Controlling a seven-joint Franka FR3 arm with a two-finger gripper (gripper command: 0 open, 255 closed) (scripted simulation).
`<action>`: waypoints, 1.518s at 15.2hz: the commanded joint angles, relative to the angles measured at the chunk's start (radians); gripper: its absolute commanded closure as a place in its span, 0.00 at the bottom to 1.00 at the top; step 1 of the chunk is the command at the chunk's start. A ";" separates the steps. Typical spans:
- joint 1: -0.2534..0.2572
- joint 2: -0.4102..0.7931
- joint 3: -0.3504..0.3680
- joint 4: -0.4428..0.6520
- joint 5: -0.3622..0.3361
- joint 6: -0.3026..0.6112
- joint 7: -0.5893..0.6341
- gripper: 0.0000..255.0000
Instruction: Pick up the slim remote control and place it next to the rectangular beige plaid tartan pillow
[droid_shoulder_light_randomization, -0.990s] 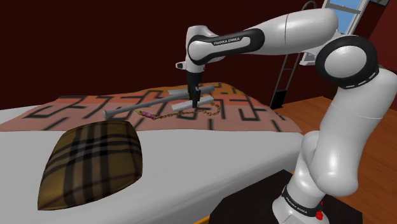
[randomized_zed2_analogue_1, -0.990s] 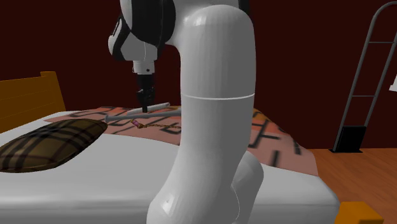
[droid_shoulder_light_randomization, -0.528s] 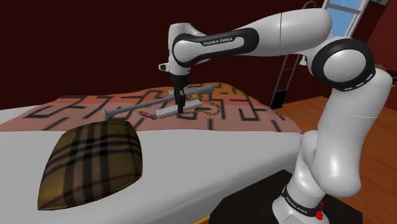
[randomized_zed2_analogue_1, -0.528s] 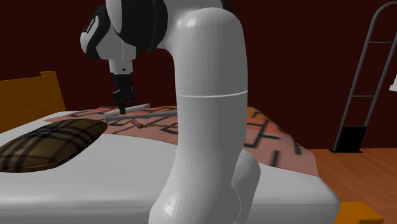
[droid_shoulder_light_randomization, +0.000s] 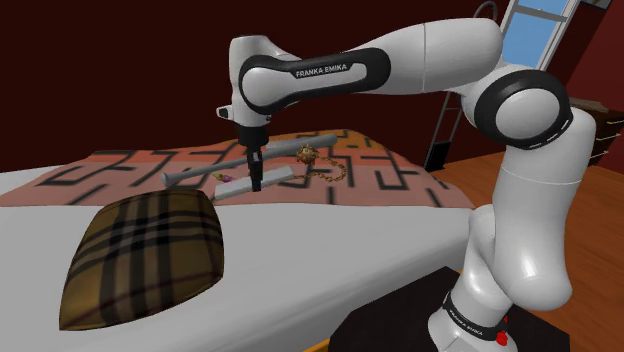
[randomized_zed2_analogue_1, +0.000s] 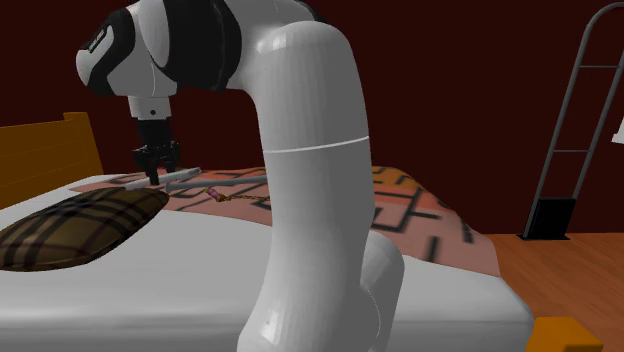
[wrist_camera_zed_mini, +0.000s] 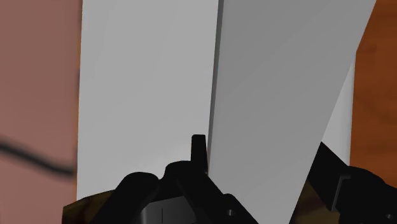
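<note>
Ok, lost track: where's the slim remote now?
Shoulder view, left of centre: the grey remote sits clasped in the claw, over the patterned blanket, just beyond the plaid pillow.

The arm (droid_shoulder_light_randomization: 520, 230) is glossy white, built of rounded, swelling segments, each joint marked by a black ring (droid_shoulder_light_randomization: 522, 110). A black band (droid_shoulder_light_randomization: 325, 72) along the forearm carries "FRANKA EMIKA" in white capitals. A dark collar (droid_shoulder_light_randomization: 468, 317) at the base bears small white lettering too, with a tiny red spot (droid_shoulder_light_randomization: 503, 322) beside it. The wrist narrows to an all-black gripper (droid_shoulder_light_randomization: 256, 187) with two slim black fingers (wrist_camera_zed_mini: 137, 188). Under the base is a black box, the stand (droid_shoulder_light_randomization: 385, 325).
</note>
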 joint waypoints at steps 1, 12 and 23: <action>0.005 0.006 0.004 -0.013 0.000 0.020 0.009 1.00; 0.005 0.030 0.005 -0.130 0.005 0.160 0.005 1.00; 0.004 0.077 0.007 -0.217 0.013 0.295 -0.003 1.00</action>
